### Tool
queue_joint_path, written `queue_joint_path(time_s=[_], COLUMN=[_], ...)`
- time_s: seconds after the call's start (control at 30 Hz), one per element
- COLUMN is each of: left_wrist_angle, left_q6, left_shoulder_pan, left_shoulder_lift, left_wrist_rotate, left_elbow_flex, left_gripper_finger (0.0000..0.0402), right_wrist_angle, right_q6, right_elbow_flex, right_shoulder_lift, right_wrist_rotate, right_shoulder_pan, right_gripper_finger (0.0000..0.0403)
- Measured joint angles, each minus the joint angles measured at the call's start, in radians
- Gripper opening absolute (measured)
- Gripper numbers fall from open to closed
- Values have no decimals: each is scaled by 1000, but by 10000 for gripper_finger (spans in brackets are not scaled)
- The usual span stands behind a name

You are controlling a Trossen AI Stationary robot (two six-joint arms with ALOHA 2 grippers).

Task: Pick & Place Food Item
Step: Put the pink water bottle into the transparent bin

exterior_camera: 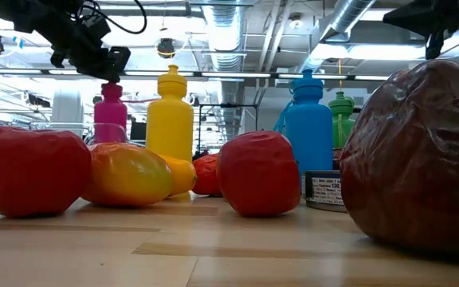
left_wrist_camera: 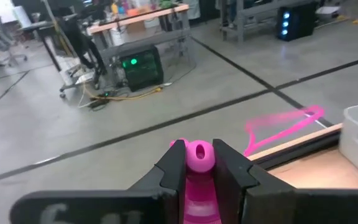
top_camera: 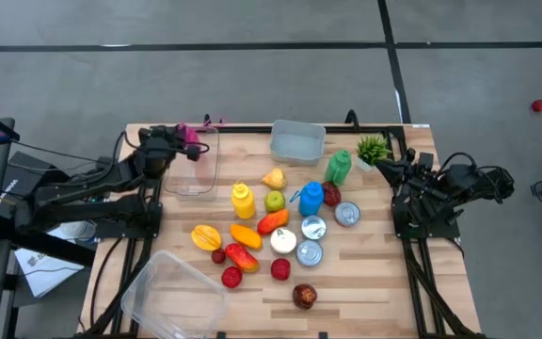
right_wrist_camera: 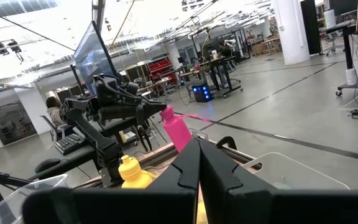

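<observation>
The left tool (left_wrist_camera: 199, 163) is gripping the pink bottle (left_wrist_camera: 198, 180) by its spout, the two fingers (left_wrist_camera: 174, 167) pressing narrow just above the round cap. The bottle is hanging above the far left part of the counter (top_camera: 365, 282), over the clear tray (top_camera: 194, 160) that is lying there. In the low view it is showing behind the yellow bottle (exterior_camera: 170, 112), and whether its base is touching anything cannot be told.

The bottle is looking like a light, hollow plastic toy, stiff enough not to fold under the fingers, but with a smooth skin that is probably slippery. The spout seems a narrow place to hold, and the wider cap below is not stopping the bottle from sliding down through the fingers. The body is rounder and wider, so it would likely be harder to hold.

Its long axis is running from cap to base. In the low view it is standing nearly upright, cap up, and in the right wrist view it is leaning a little. A thin pink strap is trailing away from the cap.

The right tool (right_wrist_camera: 199, 163) is waiting at the right edge of the counter, fingers pressed together and holding nothing.
</observation>
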Motion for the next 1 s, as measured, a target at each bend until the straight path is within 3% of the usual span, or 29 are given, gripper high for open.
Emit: queue_joint_path(time_s=[0.27, 0.73, 1.0], left_wrist_angle=[7, 38, 39], left_q6=[-33, -37, -40], left_shoulder_pan=[63, 136, 206], left_shoulder_lift=[6, 6, 12], left_wrist_rotate=[90, 103, 196], left_elbow_flex=[-46, -69, -69], left_gripper_finger=[40, 44, 45], right_wrist_angle=[0, 0, -1], right_q6=[0, 0, -1], right_elbow_flex=[0, 0, 0], right_shoulder_lift=[0, 0, 0], right_wrist_rotate=[1, 5, 37], right_shoulder_pan=[0, 0, 0], right_gripper_finger=[0, 0, 0])
